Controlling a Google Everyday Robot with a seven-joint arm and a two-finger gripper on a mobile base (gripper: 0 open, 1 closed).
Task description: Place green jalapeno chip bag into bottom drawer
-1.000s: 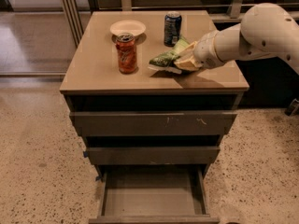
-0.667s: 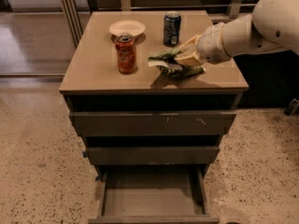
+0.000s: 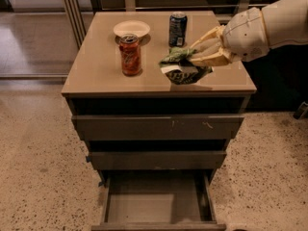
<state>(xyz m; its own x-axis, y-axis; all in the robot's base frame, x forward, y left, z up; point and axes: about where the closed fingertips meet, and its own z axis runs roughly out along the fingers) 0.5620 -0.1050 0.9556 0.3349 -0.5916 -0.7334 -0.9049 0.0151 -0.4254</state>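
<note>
The speckled floor [image 3: 33,153] spreads out well below the pincer [image 3: 193,56], on every side of the grey-brown cabinet [image 3: 156,160]. The cabinet's flat worktop [image 3: 96,76] lies directly beneath the pincer and runs away to its left. Under the worktop, below the pincer, the two upper drawers [image 3: 159,128] are pushed in; the front of the top one shows a few pale scuffs.

Lowest of all, straight down from the pincer and a little to its left, the bottom drawer [image 3: 154,201] stands pulled out, a shallow tray with nothing visible inside it.

The white arm [image 3: 269,25] comes in from the right and ends in the pale yellow pincer, which sits over the right front part of the worktop. Its fingers [image 3: 207,38] are drawn narrow around the top of the green jalapeno chip bag [image 3: 183,70]. The bag hangs crumpled from the fingertips, just left of and below them, close over the worktop near its front edge, with a shadow under it. It appears lifted clear of the surface. White and dark markings show on the glossy green, but I can't read any word or brand on them.

To the left of the pincer, well apart, a red-orange can [image 3: 130,55] stands upright; its label is unreadable. Behind the pincer and slightly left, a dark blue can [image 3: 177,29] stands upright, with pale print near its base that I can't make out. Farther left and behind, a pale shallow bowl [image 3: 132,29] sits just beyond the red-orange can.
</note>
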